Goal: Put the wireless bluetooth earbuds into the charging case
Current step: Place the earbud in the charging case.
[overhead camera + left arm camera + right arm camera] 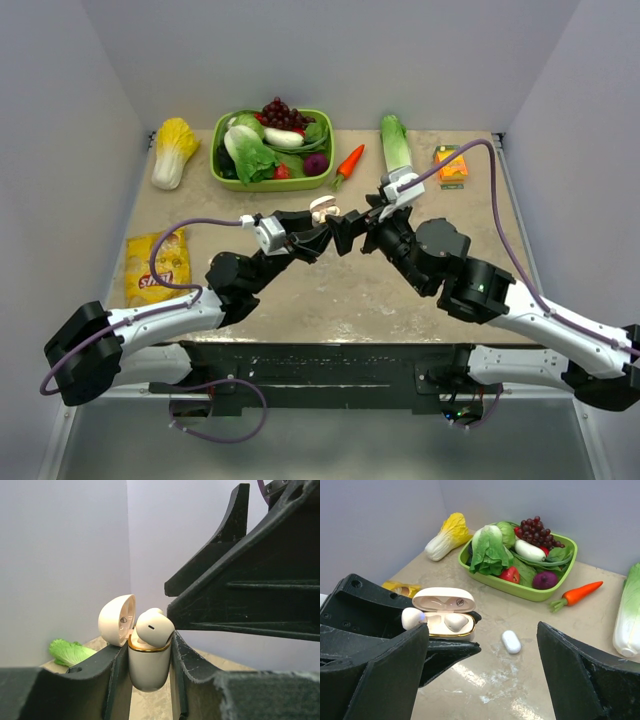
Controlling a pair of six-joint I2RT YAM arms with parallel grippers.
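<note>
The left arm reaches from the near left corner toward the middle of the table (340,290), elbow low and wrist raised, and the right arm mirrors it from the near right, so the two grippers meet tip to tip over the centre. The left gripper (149,667) is clamped narrow on the body of the charging case (148,667), which stands upright between its fingers with the lid swung open to the back. The right gripper (482,630) is spread wide and holds nothing. Its left finger (380,675) sits just beside and below the case, its right finger (585,675) well off to the other side. Bare tabletop lies between the right gripper's fingers and ahead of them, broken only by a small white oval piece (511,641) lying flat; what it is cannot be told. Farther ahead stand a green tray (520,589) of vegetables and a carrot (580,592), with the walls close behind. One earbud (154,627) rests tilted on the case's rim, not sunk in. A second earbud (455,621) lies seated in the case.
</note>
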